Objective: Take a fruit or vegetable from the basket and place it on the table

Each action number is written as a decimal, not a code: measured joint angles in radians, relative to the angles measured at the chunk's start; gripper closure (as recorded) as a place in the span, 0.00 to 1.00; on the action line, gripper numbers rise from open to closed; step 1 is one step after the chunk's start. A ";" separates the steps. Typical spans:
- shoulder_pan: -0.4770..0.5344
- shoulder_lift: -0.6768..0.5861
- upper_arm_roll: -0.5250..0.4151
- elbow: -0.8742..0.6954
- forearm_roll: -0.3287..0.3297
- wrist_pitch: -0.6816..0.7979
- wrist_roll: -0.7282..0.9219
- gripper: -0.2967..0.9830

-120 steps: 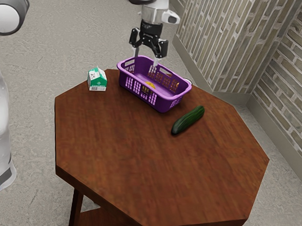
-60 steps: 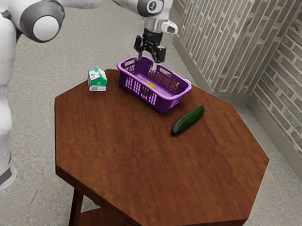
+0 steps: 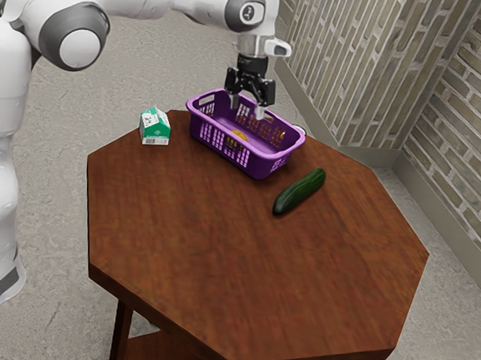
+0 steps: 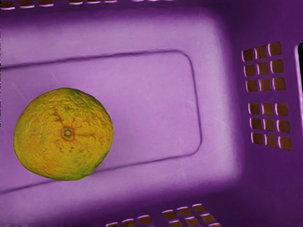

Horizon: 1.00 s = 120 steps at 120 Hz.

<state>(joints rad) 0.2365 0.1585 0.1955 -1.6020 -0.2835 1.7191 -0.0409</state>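
One gripper [image 3: 247, 107], black, two-fingered: fingers parted, nothing between them, poised over the basket's far side. One basket [image 3: 261, 163], purple, upright, on the table [image 3: 246, 251] at its far edge. One citrus fruit [image 4: 64, 134], yellow-green, loose on the basket floor; the likely target. One cucumber [image 3: 300, 191], on the table just beside the basket, nearer and to the exterior view's right. One carton [image 3: 154, 130], green and white, to the exterior view's left. Done: approach, seemingly most of it. Outstanding: alignment, descent, grasp, lift, placing on the table.
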 joint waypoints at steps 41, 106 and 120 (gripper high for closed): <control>0.004 -0.056 0.004 -0.067 0.079 0.004 -0.095 0.23; 0.001 -0.027 0.003 -0.092 0.092 0.040 -0.197 0.23; 0.011 -0.004 0.003 -0.090 0.092 0.048 -0.209 0.23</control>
<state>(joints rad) 0.2472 0.1546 0.1983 -1.6921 -0.1914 1.7674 -0.2494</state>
